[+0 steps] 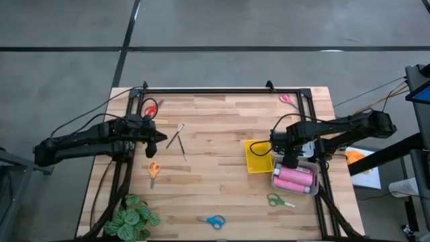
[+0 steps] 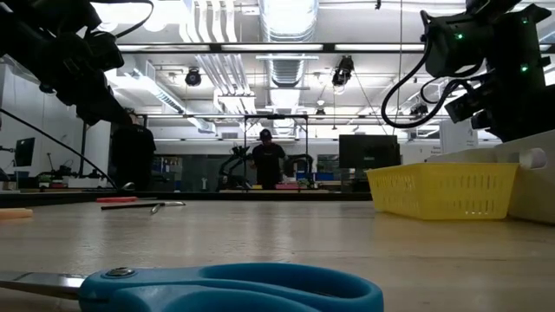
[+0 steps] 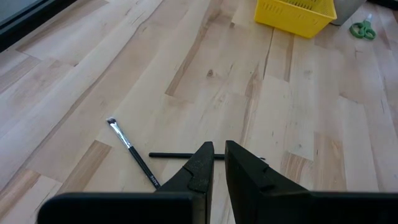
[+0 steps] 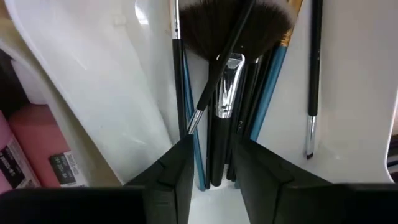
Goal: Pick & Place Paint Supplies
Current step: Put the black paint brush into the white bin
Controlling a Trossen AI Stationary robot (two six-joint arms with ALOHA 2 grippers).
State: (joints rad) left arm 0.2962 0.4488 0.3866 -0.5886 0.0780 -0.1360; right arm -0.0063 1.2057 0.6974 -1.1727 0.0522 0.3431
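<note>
Several brushes (image 4: 217, 112) under parted right claw (image 4: 211, 163) (wrist view only); left claw (image 3: 217, 163) seemingly closed, empty.

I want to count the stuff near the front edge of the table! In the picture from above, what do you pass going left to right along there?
Leafy plant → blue scissors → green scissors.

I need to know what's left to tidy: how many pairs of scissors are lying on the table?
5: red scissors far left, pink scissors far right, orange scissors left of centre, green scissors near the white tray, blue scissors at the near edge. The arms may hide more.
</note>
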